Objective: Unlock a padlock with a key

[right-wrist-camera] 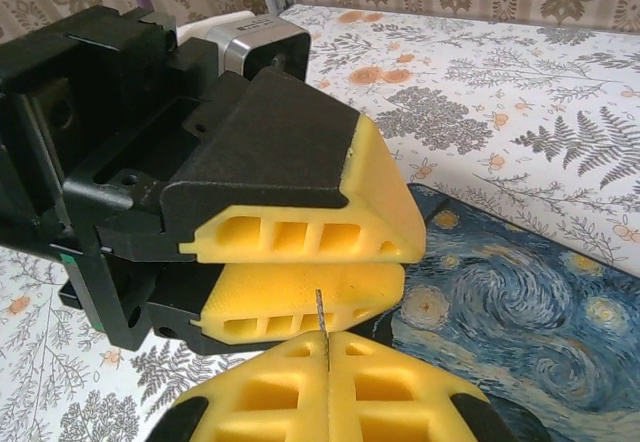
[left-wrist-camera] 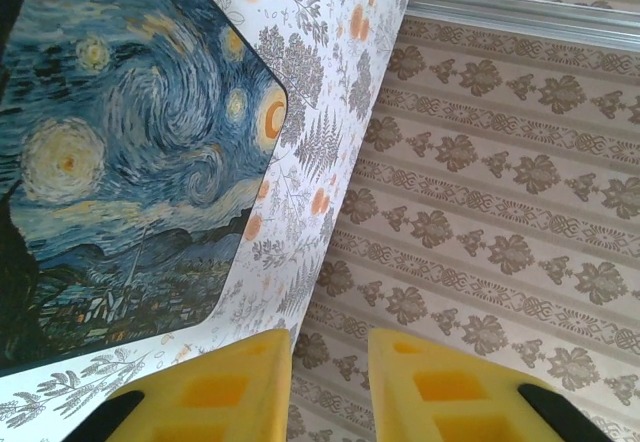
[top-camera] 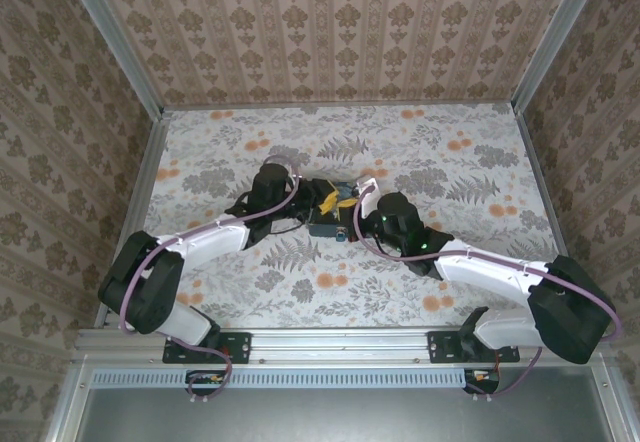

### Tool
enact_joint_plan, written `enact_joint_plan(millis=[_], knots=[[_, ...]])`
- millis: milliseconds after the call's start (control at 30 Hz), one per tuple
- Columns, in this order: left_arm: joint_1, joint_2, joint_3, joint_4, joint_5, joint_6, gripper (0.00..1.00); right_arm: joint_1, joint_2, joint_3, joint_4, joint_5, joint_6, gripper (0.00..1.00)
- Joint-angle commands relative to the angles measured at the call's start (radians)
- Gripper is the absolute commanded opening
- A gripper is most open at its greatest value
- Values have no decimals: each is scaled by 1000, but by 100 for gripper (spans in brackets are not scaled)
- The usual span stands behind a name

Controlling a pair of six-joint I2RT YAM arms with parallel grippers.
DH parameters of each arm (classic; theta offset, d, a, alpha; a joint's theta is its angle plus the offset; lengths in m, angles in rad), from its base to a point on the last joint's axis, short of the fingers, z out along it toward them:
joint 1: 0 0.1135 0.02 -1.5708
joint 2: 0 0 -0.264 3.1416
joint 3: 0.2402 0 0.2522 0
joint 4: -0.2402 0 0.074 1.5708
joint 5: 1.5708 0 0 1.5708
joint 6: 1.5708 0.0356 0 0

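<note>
Floral-print table (top-camera: 450, 162), blue-and-yellow night-sky box (left-wrist-camera: 130, 162) at centre, both my arms meeting over it. My left gripper (left-wrist-camera: 330, 362): yellow fingers slightly apart, nothing btwn them. My right gripper (right-wrist-camera: 327, 352): clamped on thin dark metal key (right-wrist-camera: 320, 314), blade poking up, near left fingers. Step prob: presenting key to padlock; next needs tip lined up w/ keyhole

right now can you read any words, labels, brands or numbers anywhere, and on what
None can be read.
The box bears only a painted night sky, no lettering.
The floor and walls carry plant patterns only.
The key is too thin to show any marking.
</note>
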Motion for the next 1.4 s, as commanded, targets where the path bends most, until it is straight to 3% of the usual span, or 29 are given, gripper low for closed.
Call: enact_joint_plan(millis=[0, 300, 767, 867, 900, 967, 1033, 1200, 1367], knots=[[-11, 5, 29, -2, -12, -5, 25, 9, -1, 37, -13, 36, -32, 0], [-14, 29, 38, 4, -8, -2, 24, 13, 17, 56, -16, 26, -38, 0], [-20, 52, 58, 10, -3, -2, 0, 15, 34, 65, -25, 30, -41, 0], [-18, 53, 54, 11, -5, 5, 0, 16, 36, 74, -33, 31, -39, 0], [-18, 54, 53, 14, -5, 10, 0, 16, 32, 78, -43, 33, -32, 7], [-13, 56, 53, 28, -3, 37, 0, 8, 11, 76, -59, 33, -6, 34], [-3, 55, 52, 36, -3, 78, 0, -19, -25, 61, -65, 11, 44, 45], [33, 52, 55, 92, 11, 198, 0, -118, -120, -12, -8, -108, 259, 51], [56, 52, 77, 167, 32, 332, 0, -180, -123, -51, 114, -209, 498, 52]])
